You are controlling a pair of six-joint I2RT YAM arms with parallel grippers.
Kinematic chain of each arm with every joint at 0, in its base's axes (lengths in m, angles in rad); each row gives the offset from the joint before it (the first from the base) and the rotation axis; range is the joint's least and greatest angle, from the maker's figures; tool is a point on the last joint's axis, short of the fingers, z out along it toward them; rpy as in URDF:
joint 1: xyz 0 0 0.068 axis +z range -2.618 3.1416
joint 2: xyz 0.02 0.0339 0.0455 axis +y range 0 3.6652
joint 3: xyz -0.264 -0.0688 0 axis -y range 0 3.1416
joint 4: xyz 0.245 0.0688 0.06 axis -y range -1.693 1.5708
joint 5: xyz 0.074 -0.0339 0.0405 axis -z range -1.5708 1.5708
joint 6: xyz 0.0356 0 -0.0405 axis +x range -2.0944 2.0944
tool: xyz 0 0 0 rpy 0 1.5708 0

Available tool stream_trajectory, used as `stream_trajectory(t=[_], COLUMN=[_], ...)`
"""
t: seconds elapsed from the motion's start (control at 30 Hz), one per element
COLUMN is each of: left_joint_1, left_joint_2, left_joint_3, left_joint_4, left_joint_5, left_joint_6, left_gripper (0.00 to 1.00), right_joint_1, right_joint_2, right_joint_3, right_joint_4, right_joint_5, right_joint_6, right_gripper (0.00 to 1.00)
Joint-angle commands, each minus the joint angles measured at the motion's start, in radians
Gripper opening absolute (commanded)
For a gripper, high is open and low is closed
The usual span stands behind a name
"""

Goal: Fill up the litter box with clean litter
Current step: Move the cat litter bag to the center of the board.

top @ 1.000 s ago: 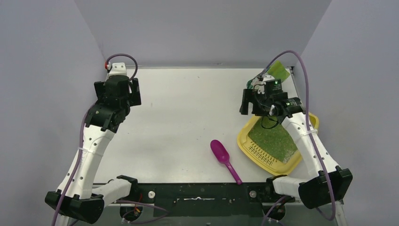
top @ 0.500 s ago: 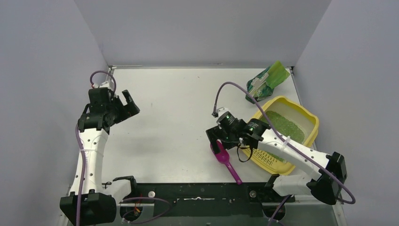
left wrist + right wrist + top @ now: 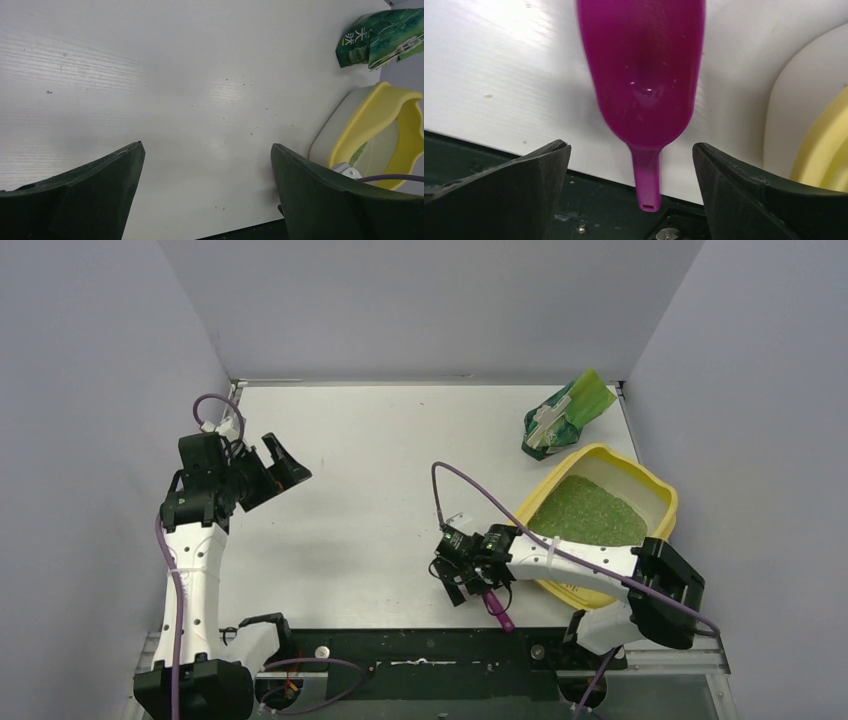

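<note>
Counter (image 3: 380,460), right side: litter box (image 3: 655,490), part-filled with clean litter (image 3: 585,510).
Right hand (image 3: 465,575): wide, empty, poised over magenta scoop (image 3: 644,75), just left of litter box.
Left hand (image 3: 275,465): wide, empty, well apart.
Step, probably: scoop pickup. Next: lower, close on scoop handle.

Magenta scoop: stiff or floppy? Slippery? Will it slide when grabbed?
Probably stiff and light: the scoop looks like one-piece moulded plastic. Its glossy surface suggests the right fingers may slip. The narrow handle overhangs the table edge, so a sideways nudge would likely swivel it.
</note>
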Motion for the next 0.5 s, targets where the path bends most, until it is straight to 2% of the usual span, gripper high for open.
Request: stream_trajectory(t=[0.0,0.07,0.17,0.27,0.47], left_joint_1=[0.010,0.009,0.009,0.009,0.009], left_joint_2=[-0.033,-0.034,-0.032,-0.030,-0.033], left_joint_3=[0.051,0.053,0.061,0.072,0.065], left_joint_4=[0.029,0.024,0.023,0.009,0.004], left_joint_5=[0.043,0.045,0.052,0.051,0.041], left_joint_6=[0.030,0.031,0.030,0.038,0.043], left_gripper=[0.97,0.97,0.97,0.97,0.97], right_joint_1=[0.006,-0.004,-0.058,-0.120,-0.135], right_joint_2=[0.031,0.045,0.075,0.121,0.192], right_joint_3=[-0.023,-0.022,-0.016,0.023,0.187], right_joint_4=[0.053,0.087,0.161,0.158,0.134], right_joint_5=[0.148,0.195,0.187,0.226,0.328], right_joint_6=[0.054,0.058,0.031,0.039,-0.071], right_gripper=[0.96,0.91,0.83,0.73,0.72])
